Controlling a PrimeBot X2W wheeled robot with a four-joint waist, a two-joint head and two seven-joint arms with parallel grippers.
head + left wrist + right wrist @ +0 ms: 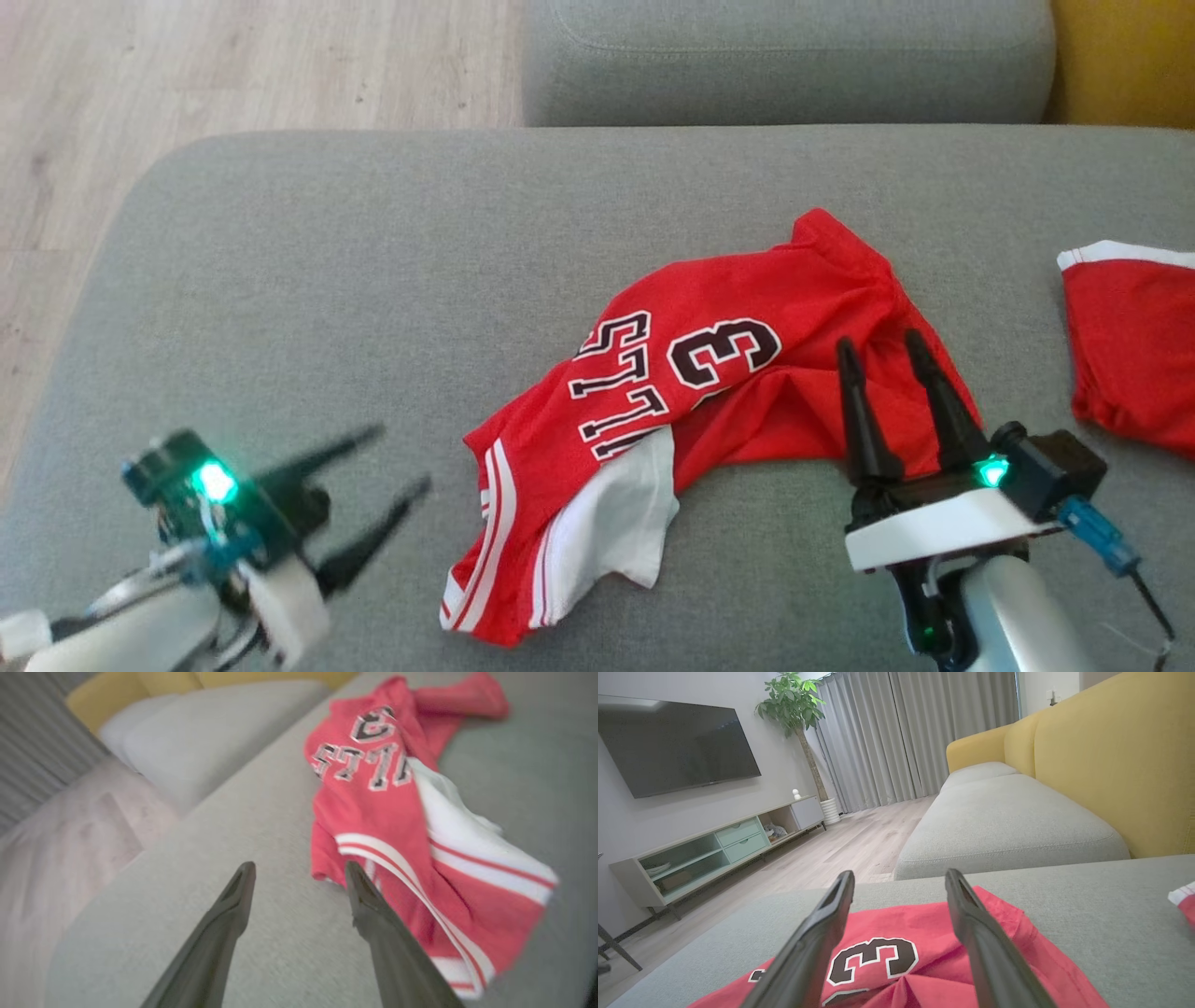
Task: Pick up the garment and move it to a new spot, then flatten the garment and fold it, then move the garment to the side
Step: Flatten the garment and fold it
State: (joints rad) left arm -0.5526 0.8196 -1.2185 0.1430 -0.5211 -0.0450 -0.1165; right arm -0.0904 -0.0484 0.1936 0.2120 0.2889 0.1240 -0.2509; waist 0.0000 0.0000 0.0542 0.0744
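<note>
1. My left tool sits at 7 o'clock in the head view. Its fingers are spread wide, point toward 2 o'clock and hold nothing. It is blurred there, but the left wrist view shows bare cushion in the gap, with the striped hem just beside one finger.
2. My right tool stands at 5 o'clock with its fingers pointing to 12. It is just as wide open and grips nothing. Its tips lie over the garment's right-hand part; I cannot tell whether they touch the cloth.
3. The garment, a red jersey numbered 3, lies crumpled on the grey sofa cushion between the two tools. It runs from 1 o'clock down to 7 o'clock, with a white inner panel turned out at the striped end.
4. A second red piece lies at 3 o'clock, well apart.
5. I judge that flattening is the step in hand. Next, each tool needs to close on an edge: the left on the hem, the right on the bunched end under it. Then I would draw them apart toward 9 and 3 until the folds open.
</note>
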